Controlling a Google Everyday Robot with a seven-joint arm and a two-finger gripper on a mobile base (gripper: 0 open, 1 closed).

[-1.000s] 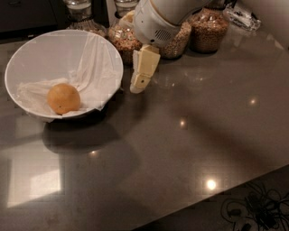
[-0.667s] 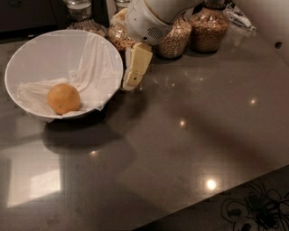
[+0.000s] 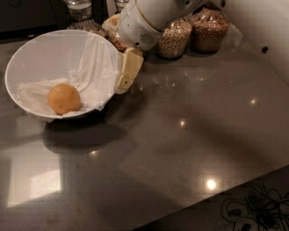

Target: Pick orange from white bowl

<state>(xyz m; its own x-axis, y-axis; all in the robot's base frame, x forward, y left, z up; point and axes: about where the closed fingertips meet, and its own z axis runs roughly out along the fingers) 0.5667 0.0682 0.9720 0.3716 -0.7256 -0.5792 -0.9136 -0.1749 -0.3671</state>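
Gripper (image 3: 123,80) at bowl's (image 3: 38,58) right rim, grip state unclear; orange (image 3: 64,99) sits inside, leftward and lower.

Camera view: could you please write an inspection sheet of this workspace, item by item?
Surface: dark glossy counter with light reflections; no spills seen.
Job's things: orange lies inside the white bowl, on its white cloth.
Clutter: two glass jars of grain at the back; another jar at the top edge.
Grippers: hand at the bowl's right rim, apart from the orange.
Cables: dark tangle, probably cables, bottom right beyond the counter edge.
Surroundings: pale robot arm on the right.
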